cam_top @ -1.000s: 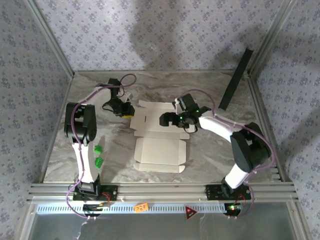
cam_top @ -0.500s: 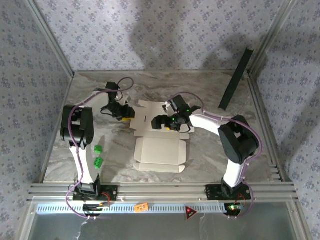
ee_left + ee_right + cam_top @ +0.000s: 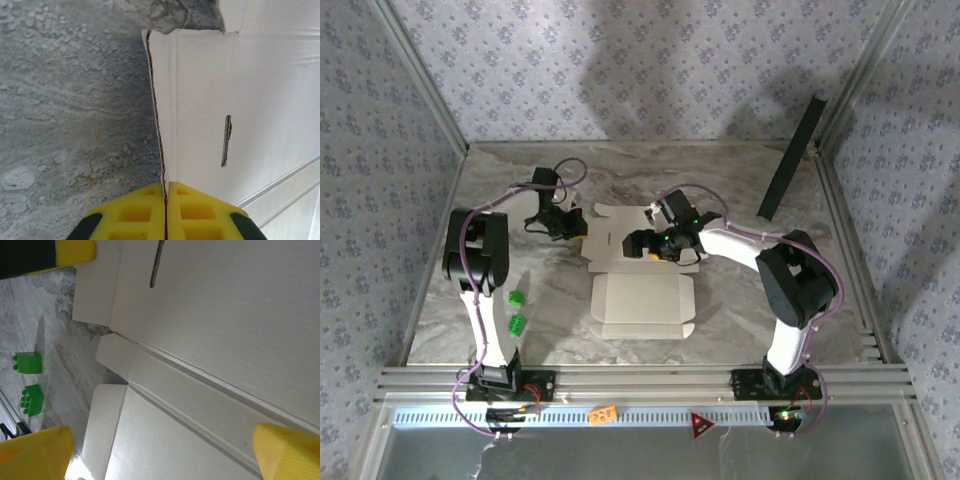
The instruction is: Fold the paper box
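The paper box (image 3: pixel 640 305) lies unfolded and flat on the marble table, its pale side up. My left gripper (image 3: pixel 580 228) is at the sheet's far left flap. In the left wrist view its yellow fingers (image 3: pixel 200 210) are pressed together with the flap's raised edge (image 3: pixel 159 125) pinched between them. My right gripper (image 3: pixel 642 243) hovers over the middle of the sheet's far half. In the right wrist view it stands wide open (image 3: pixel 160 455), with the creased panels (image 3: pixel 200 390) below and nothing between the fingers.
Two small green blocks (image 3: pixel 517 311) sit on the table to the left of the sheet, near the left arm, and show as green blocks (image 3: pixel 29 382) in the right wrist view. A long black panel (image 3: pixel 790 160) leans in the far right corner. Metal frame rails edge the table.
My left gripper closed on the flap's edge. My right gripper moved left over the sheet and has stayed open. The sheet shifted slightly.
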You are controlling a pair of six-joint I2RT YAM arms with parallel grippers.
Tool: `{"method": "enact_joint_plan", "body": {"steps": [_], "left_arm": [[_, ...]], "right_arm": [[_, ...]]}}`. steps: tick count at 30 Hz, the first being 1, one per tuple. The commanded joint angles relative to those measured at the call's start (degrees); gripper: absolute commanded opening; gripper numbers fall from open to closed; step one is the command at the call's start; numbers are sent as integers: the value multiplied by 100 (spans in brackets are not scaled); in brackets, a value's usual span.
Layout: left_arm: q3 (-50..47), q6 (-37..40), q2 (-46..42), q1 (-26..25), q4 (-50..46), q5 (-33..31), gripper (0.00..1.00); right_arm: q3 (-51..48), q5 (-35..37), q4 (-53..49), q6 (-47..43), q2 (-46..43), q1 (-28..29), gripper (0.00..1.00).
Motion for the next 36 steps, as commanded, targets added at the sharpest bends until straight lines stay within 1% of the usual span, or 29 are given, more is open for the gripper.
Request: {"method": "enact_joint_plan", "body": {"steps": [1, 5, 6, 7, 8, 11, 15, 20, 24, 28, 31, 36], "left_arm": [[-324, -254, -364, 124, 328, -347, 7], [-559, -377, -505, 200, 490, -367, 7], [-571, -375, -514, 205, 477, -380, 9], [-578, -382, -530, 209, 457, -417, 15], [-600, -399, -553, 204, 446, -467, 18], [-707, -451, -804, 213, 470, -606, 28], [-892, -512, -1255, 210, 454, -700, 38], [-1428, -716, -1837, 206, 575, -443, 49], [-2080, -1003, -2303, 143, 912, -111, 53], [-2587, -1235, -2552, -35, 1207, 7, 61], [-2816, -1366, -2558, -193, 1394, 36, 65], [-3068, -1571, -2314, -460, 1767, 103, 66]], "right_arm": [[188, 61, -76, 130, 142, 35, 94], [190, -142, 28, 247, 296, 33, 93], [189, -237, 95, 291, 335, 35, 93], [190, -323, 157, 335, 388, 44, 92], [372, -398, 199, 365, 442, 41, 90], [419, -557, 269, 429, 542, 78, 88], [495, -596, 258, 398, 655, 114, 88], [594, -568, 62, 321, 771, 123, 87], [609, -393, -127, 259, 869, 132, 87], [607, -195, -272, 187, 1013, 143, 87], [643, -33, -438, 115, 1148, 174, 86], [599, -11, -491, 79, 1220, 203, 86]]}}
